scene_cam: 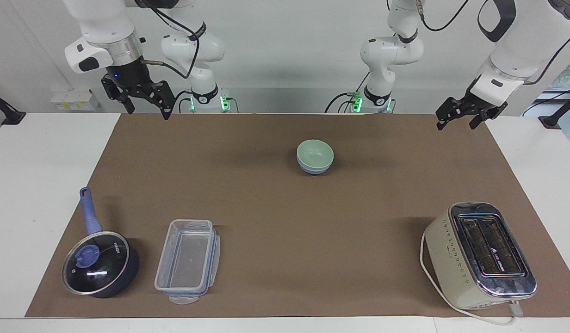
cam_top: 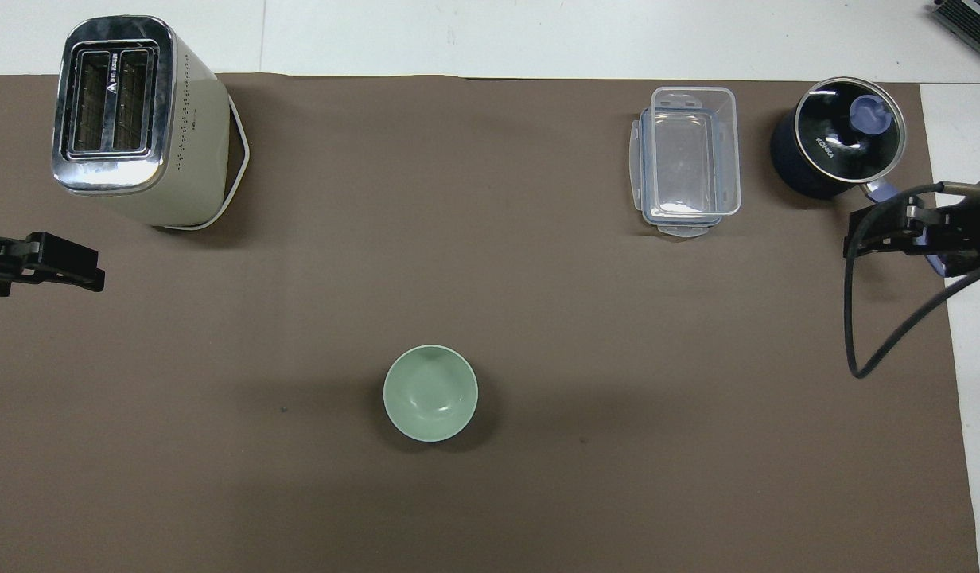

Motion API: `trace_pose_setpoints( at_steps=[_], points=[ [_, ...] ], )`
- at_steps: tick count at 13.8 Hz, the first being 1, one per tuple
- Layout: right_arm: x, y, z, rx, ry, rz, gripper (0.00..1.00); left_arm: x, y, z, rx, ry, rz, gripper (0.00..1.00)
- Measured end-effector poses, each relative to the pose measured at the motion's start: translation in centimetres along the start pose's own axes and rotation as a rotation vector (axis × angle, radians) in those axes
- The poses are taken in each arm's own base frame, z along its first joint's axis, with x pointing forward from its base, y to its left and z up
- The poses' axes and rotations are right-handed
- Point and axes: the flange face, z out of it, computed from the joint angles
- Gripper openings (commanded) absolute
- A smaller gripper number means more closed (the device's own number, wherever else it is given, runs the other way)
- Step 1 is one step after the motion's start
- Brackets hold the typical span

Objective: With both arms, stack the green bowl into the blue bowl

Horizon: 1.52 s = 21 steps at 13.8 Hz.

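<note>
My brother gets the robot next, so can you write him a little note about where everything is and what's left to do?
Right gripper: open, empty, up over the mat's side edge, at the right arm's end.
Left gripper: open, empty, waiting over the middle of the mat's side at the left arm's end.
Green bowl sits inside the blue bowl, mid-table, nearer the robots than the toaster, the plastic container and the saucepan.
Done: the bowls are stacked.
Left: seemingly nothing but parking the arms.
</note>
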Motion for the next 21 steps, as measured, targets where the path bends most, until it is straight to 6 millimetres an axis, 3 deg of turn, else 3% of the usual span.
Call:
trace_pose_setpoints(
  at_steps=[6, 21],
  points=[
    [-0.7, 0.6, 1.3, -0.003, 0.002, 0.009, 1.0, 0.0, 0.0, 0.0, 0.0, 0.0, 0.0, 1.0],
    [-0.8, 0.5, 1.5, 0.002, -0.01, -0.009, 1.0, 0.0, 0.0, 0.0, 0.0, 0.0, 0.0, 1.0]
  ],
)
